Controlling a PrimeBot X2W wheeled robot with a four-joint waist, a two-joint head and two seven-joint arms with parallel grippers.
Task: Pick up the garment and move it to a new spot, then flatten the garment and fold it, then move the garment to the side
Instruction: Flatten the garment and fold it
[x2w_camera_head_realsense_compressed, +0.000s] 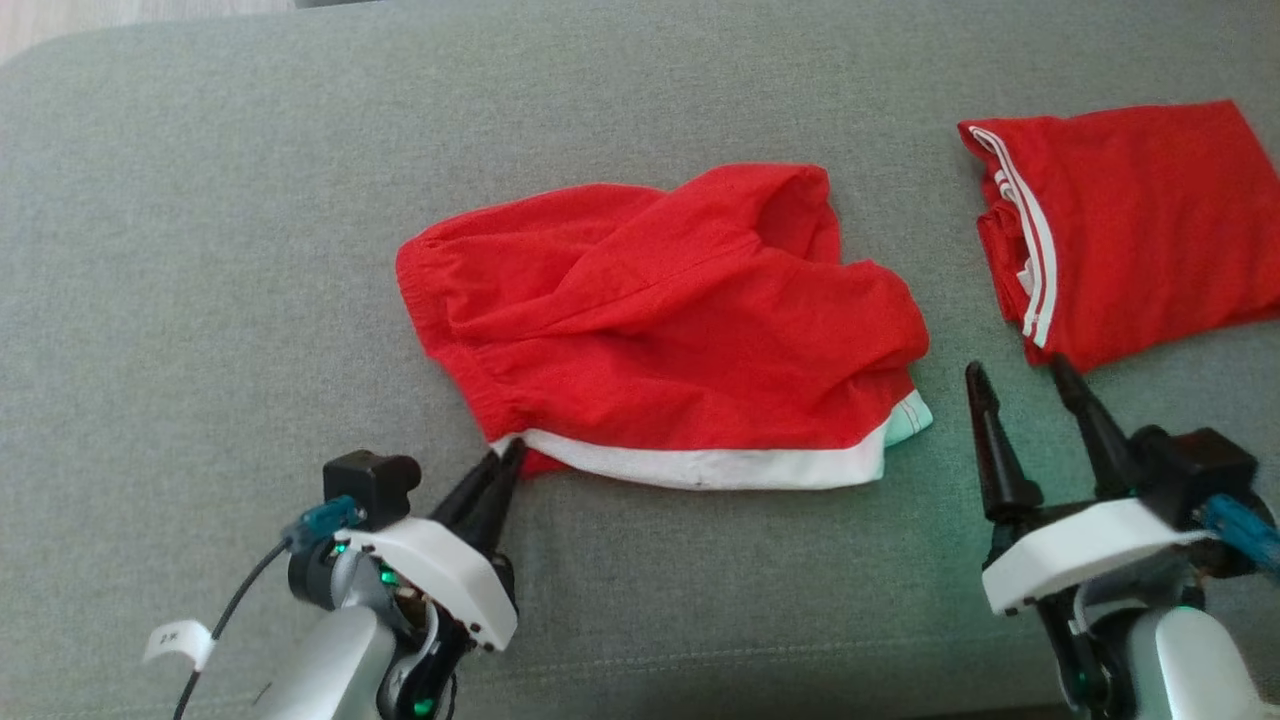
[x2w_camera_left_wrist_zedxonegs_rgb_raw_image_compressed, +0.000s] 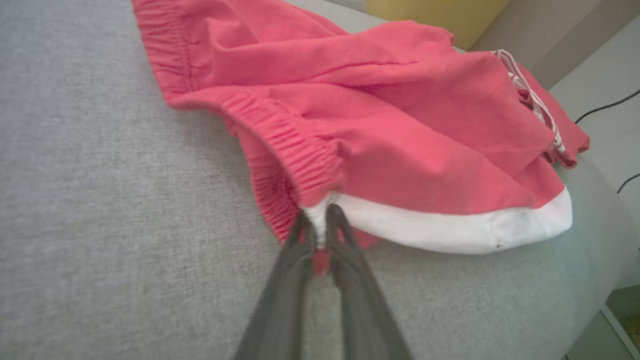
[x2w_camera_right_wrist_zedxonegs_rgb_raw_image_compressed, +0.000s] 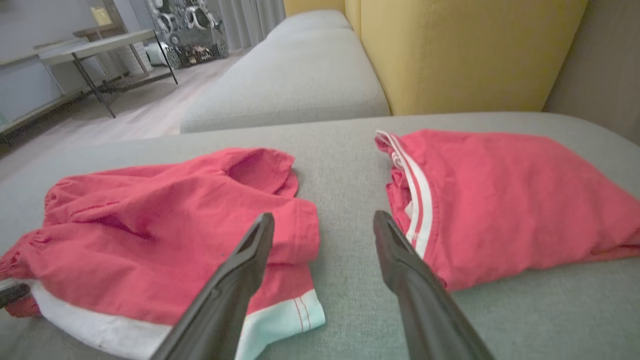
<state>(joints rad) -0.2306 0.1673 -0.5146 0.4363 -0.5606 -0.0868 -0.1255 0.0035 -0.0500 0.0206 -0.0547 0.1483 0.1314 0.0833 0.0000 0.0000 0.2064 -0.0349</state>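
Pinched red shorts (x2w_camera_head_realsense_compressed: 660, 320) by hem corner near front edge of cushion (x2w_camera_head_realsense_compressed: 200, 200) with left gripper (x2w_camera_head_realsense_compressed: 505, 465), held right gripper (x2w_camera_head_realsense_compressed: 1017, 367) spread, empty; risked slip on lift from shallow bite.

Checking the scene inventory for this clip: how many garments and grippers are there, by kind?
Garments: 2 (crumpled red garment, folded red garment)
Grippers: 2 (left gripper, right gripper)
Total: 4

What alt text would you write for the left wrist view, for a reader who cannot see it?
The left end effector pinches the white-hemmed corner of crumpled red shorts lying on a grey cushion.
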